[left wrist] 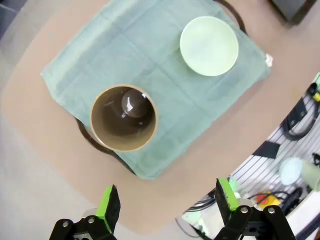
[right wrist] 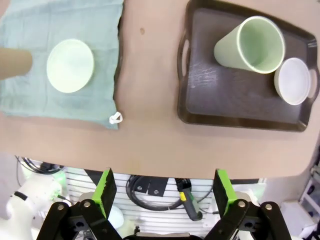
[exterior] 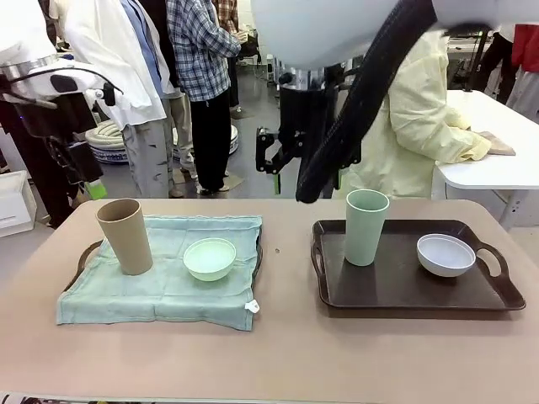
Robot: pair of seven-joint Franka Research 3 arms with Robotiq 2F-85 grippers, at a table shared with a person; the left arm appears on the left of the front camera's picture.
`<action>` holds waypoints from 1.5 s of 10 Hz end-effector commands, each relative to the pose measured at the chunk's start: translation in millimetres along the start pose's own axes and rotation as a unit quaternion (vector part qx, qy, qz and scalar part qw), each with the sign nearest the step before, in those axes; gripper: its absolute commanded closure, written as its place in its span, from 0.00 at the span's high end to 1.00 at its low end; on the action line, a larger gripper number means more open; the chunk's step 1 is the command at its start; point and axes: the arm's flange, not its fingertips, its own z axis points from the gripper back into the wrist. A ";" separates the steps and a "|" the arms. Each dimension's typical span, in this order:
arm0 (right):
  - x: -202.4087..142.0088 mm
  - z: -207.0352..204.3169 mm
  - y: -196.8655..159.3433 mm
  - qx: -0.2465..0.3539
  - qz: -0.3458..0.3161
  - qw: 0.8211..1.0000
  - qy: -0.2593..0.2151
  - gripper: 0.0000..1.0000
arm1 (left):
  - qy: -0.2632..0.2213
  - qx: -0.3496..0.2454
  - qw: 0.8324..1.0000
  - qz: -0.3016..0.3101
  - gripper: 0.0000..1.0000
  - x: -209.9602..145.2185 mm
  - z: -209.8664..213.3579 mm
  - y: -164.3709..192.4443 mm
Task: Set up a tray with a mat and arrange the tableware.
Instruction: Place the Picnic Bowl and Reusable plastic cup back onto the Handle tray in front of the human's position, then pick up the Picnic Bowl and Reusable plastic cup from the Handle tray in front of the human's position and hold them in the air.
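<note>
Two trays sat on the surface, well apart. The left tray lay under a green mat, its dark handle showing at the mat's edge. On the mat stood the tan tumbler, upright, and beside it, not touching, the mint bowl. The right tray was bare dark brown. The green tumbler stood upright toward its left end, and the white bowl sat toward its right end, apart from the tumbler.

The left hand hung high above the surface's edge near the mat, fingers spread wide and holding nothing, with the tan tumbler's mouth seen from above ahead of it. The right hand hung over the near edge of the surface, roughly between the two trays, also spread wide and empty. A person in a yellow coat stood beyond the far side.
</note>
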 end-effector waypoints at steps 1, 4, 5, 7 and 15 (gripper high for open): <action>-13.4 -1.6 3.6 0.004 0.008 1.000 -0.005 1.00 | 0.003 0.005 1.000 -0.024 1.00 -4.2 -4.9 10.1; -13.4 -1.6 3.6 0.004 0.008 1.000 -0.005 1.00 | 0.003 0.005 1.000 -0.024 1.00 -4.2 -4.9 10.1; -13.4 -1.6 3.6 0.004 0.008 1.000 -0.005 1.00 | 0.003 0.005 1.000 -0.024 1.00 -4.2 -4.9 10.1; -13.4 -1.6 3.6 0.004 0.008 1.000 -0.005 1.00 | 0.003 0.005 1.000 -0.024 1.00 -4.2 -4.9 10.1; -12.0 0.0 -5.6 0.014 0.019 1.000 -0.010 1.00 | 0.005 -0.022 1.000 0.016 1.00 -2.3 -10.0 0.9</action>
